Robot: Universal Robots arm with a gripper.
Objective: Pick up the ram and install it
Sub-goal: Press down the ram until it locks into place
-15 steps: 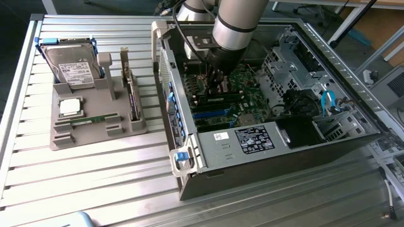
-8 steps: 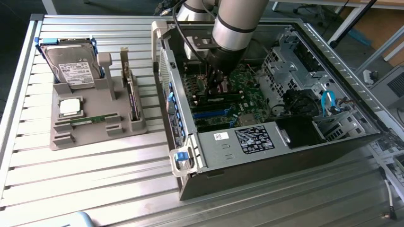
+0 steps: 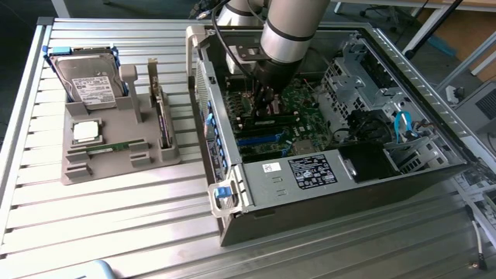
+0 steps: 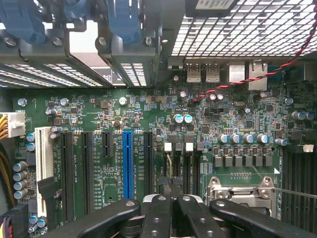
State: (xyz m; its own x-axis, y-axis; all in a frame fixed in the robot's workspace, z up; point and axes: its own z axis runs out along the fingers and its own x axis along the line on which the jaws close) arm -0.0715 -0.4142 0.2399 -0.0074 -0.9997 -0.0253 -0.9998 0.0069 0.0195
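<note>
Ram [image 3: 114, 147] lies flat in the grey holder [image 3: 116, 160] on the bench [image 3: 116, 221], well apart from the gripper [image 4: 172, 198], at nine o'clock of it in the exterior view. Jaws are shut and empty over the motherboard [image 4: 148, 124], judged mid-task. Both views show the slots [image 4: 128, 166].

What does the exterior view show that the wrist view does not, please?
Exterior view alone: the grey holder beside the computer case, carrying a hard drive, a silver processor chip and a ram stick. Wrist view alone: the white slot and the red-black twisted wire. Both: the blue slot and the green motherboard with the shut gripper over it.
</note>
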